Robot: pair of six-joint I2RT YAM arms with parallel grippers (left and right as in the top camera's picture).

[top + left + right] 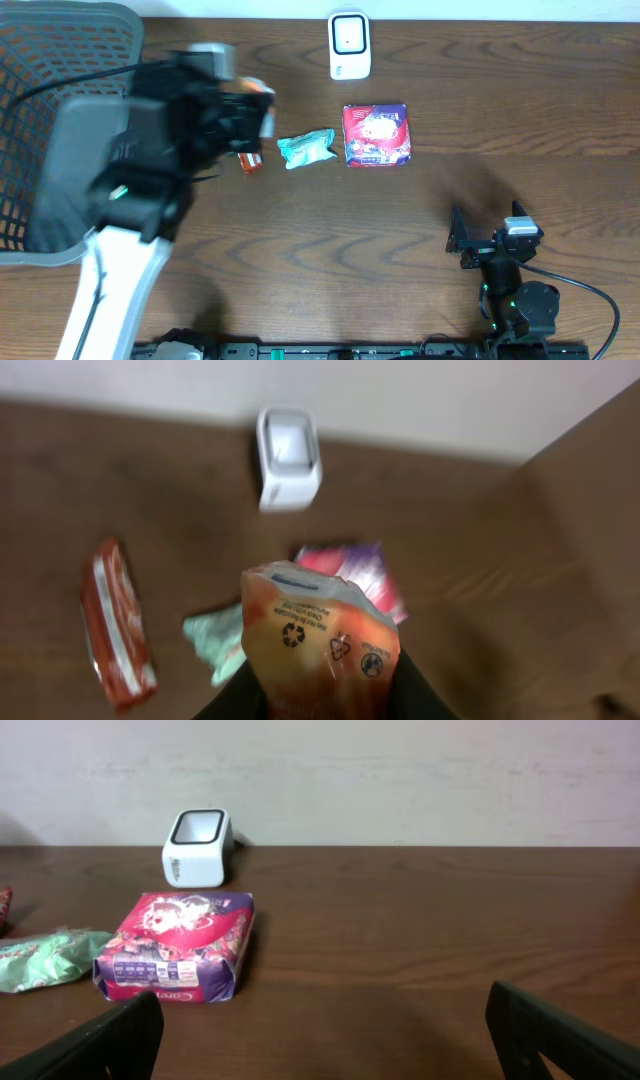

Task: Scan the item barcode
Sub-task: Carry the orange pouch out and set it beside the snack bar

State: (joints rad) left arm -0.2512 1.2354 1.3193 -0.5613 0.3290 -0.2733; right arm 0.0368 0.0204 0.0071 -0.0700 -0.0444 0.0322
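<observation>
Up above the bench, the left fingers are closed tight on the orange pack. The pack is in the air, over the left part of the bench, with its top end free. The scanner stands at the far edge, well apart from the pack. The right fingers are wide open and hold nothing. They sit low by the near right side.

I think the first part is done: 1 pack is picked up. The scan itself looks not done yet. The pack has to get close to the scanner, with its barcode turned to the scanner's window.

3 other things lie on the bench: a red pack, a green pack and a box.

From above, the big arm hides most of the orange pack, so only a small bit peeks out. The left wrist view shows it up close, with little round marks on it. That view is blurry, and I can see no barcode on the side it shows. The right wrist view shows the scanner's dark-rimmed window from the side. It does not show the orange pack at all.
</observation>
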